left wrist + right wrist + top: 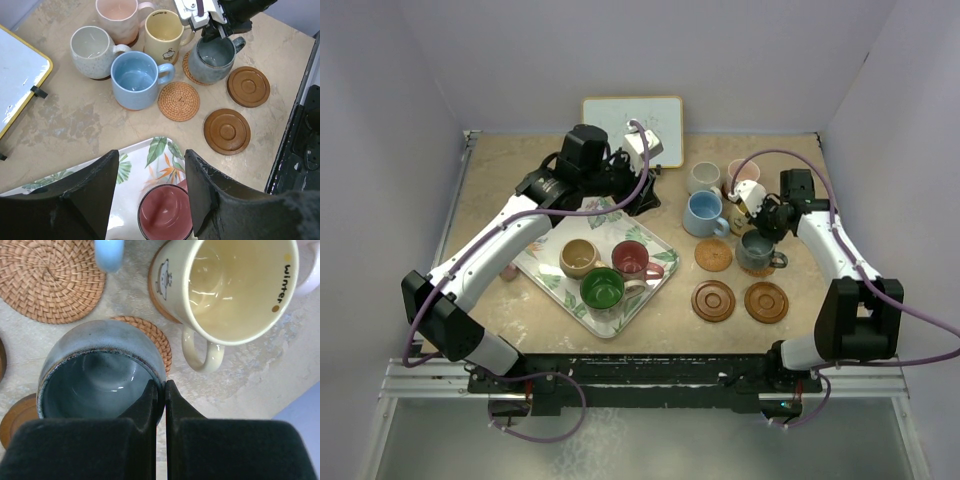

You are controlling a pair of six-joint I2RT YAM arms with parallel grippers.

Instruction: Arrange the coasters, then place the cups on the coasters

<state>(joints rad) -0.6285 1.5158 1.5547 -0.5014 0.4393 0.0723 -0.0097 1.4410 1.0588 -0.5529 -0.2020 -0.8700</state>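
My right gripper is shut on the rim of the dark grey-blue cup, which sits over a woven coaster. Beside it stand the yellow cup, pink cup, off-white cup and light blue cup, each on a coaster. A bare woven coaster and two bare wooden coasters lie near them. My left gripper hangs open and empty high over the table, behind the red cup. The tan cup and green cup stand on the tray with it.
The leaf-patterned tray lies left of centre. A white board with a yellow frame leans at the back wall. The black base rail runs along the near table edge.
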